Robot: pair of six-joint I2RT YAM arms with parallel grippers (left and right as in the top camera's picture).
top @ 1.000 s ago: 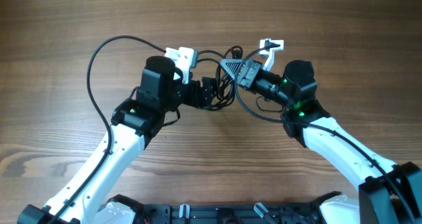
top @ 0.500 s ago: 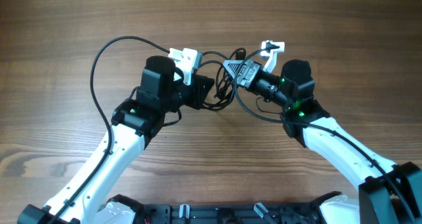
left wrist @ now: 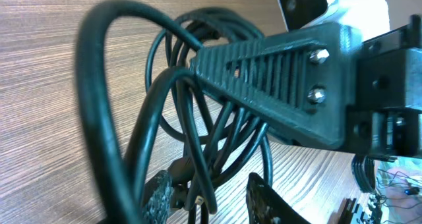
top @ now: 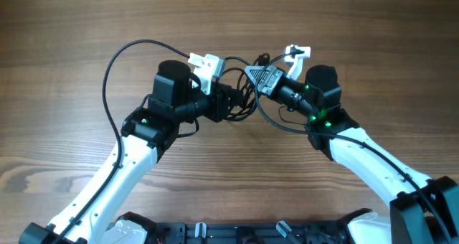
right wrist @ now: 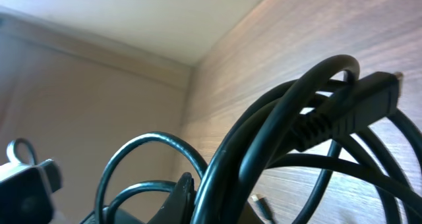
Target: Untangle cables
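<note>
Wood-grain table (top: 72, 29), both arms reaching in from the near edge and meeting at centre. The left arm comes up from bottom-left on white links, its black wrist angled right. The left gripper (top: 228, 102) is pushed into the tangle of cables (top: 242, 93). In the left wrist view its fingers (left wrist: 158, 192) stand apart, a few black strands run through the gap close to one finger, and nothing is clamped. The right arm comes up from bottom-right with its wrist pointing left and slightly away. The right gripper (top: 252, 73) is at the far side of the tangle, just beside the left one. Its ribbed finger (left wrist: 277, 69) lies across the coils, with strands passing behind it. The right pincer is nearly shut, most likely pinching cable. The right wrist view is filled by close-up loops, with a moulded black plug (right wrist: 369, 95) at the top of the bunch.

The cables sit bunched between the two grippers, looped over each other. A thicker black wire (top: 107, 79) arcs wide to the left from the left camera module (top: 203, 63).
</note>
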